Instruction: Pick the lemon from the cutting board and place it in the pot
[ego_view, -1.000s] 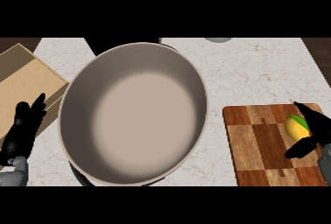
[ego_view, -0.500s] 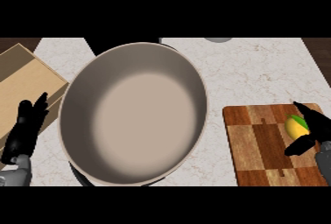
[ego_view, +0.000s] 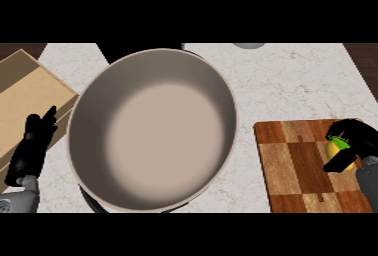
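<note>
Marble desk (ego_view: 295, 80): right hand (ego_view: 353, 145), fingers curled around the lemon (ego_view: 336, 148) at frame right; pot (ego_view: 155, 130) lies leftward; left hand (ego_view: 33, 147) open.

Kitchen. Pale marbled stone counter (ego_view: 295, 85); large grey pot (ego_view: 155, 130) sits on it; patchwork wooden cutting board (ego_view: 295, 165) at right with a lemon (ego_view: 336, 148) on it; light wooden box (ego_view: 26, 100) at left edge

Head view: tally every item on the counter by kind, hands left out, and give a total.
Pot: 1
Cutting board: 1
Lemon: 1
Wooden box at the left edge: 1
Grey object at the top edge, cut off: 1
Total: 5
</note>
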